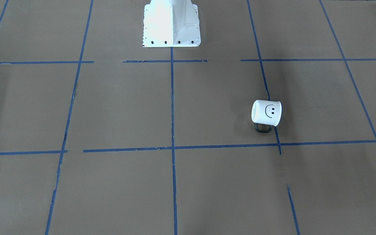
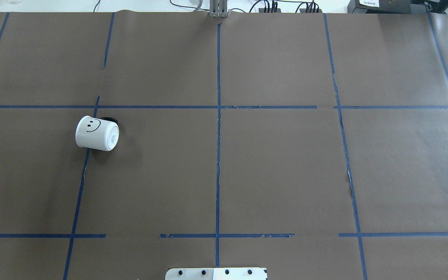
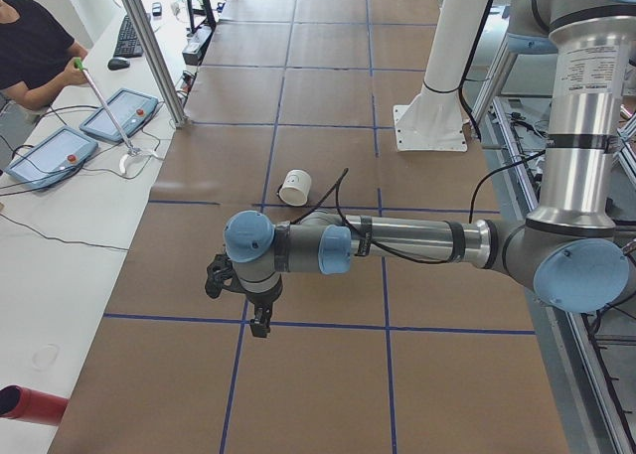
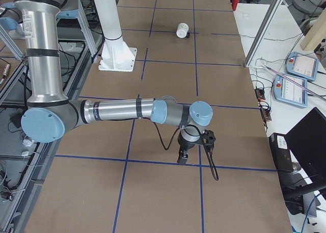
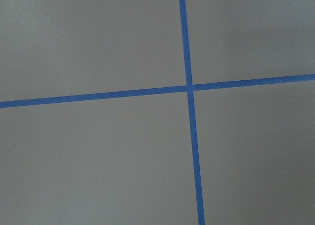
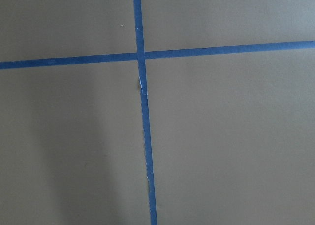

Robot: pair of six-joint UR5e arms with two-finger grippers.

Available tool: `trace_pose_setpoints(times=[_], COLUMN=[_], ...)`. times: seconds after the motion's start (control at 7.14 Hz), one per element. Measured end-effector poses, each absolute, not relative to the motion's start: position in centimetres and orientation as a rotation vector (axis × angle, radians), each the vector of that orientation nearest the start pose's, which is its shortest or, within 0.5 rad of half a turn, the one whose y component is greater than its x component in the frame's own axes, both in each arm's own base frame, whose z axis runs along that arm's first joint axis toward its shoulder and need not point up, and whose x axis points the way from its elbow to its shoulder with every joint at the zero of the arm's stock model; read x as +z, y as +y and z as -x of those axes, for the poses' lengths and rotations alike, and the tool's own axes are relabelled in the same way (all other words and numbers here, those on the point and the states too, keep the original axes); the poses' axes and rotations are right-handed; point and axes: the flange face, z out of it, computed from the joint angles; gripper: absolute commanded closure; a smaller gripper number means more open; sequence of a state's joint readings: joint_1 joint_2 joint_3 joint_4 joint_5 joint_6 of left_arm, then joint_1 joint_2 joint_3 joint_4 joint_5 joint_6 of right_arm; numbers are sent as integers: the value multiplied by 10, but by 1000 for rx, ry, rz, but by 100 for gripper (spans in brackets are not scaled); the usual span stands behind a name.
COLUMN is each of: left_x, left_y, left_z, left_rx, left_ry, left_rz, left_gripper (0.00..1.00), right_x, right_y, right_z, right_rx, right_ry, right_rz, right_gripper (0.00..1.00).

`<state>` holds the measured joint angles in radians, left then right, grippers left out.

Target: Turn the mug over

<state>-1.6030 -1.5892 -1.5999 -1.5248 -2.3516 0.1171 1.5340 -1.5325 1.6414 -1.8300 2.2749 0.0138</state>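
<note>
The small white mug (image 1: 266, 112) lies on its side on the brown table, its smiley face turned up. Its base points toward the table's middle and its black handle (image 1: 262, 128) points toward the operators' side. It also shows in the overhead view (image 2: 97, 133), in the exterior left view (image 3: 295, 188) and in the exterior right view (image 4: 182, 30). My left gripper (image 3: 260, 325) hangs over a tape crossing, well short of the mug. My right gripper (image 4: 182, 159) hangs over a crossing at the table's other end. I cannot tell whether either is open or shut.
A white post stands at the table's robot-side edge. Blue tape lines (image 2: 218, 155) divide the brown paper into squares. An operator (image 3: 35, 52) sits beyond the far side at a bench with tablets (image 3: 119, 114).
</note>
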Motion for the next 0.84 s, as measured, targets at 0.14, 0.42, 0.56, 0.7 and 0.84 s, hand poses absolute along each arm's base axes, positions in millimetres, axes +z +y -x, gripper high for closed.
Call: trace_pose_setpoints(times=[0.14,0.42,0.56,0.7,0.84], left_x=[639,636,630,625,619], left_y=[-497,-500,-505,-511,-517], left_z=[79,78,77,76,70], left_rx=[81,83,92,112,126], left_ry=[779,780,778,776,775], left_rz=[-60,-67,-86,-125,-168], left_gripper=[0,0,0,0,0], right_x=[635,635,635,635,635], right_y=[-496,-496,-496,-496,-496], right_z=[-51,-51,-51,-51,-51], right_rx=[31,31,31,31,31], right_ry=[-699,-699,-699,-699,-699], right_rz=[162,162,162,162,162], right_gripper=[0,0,0,0,0])
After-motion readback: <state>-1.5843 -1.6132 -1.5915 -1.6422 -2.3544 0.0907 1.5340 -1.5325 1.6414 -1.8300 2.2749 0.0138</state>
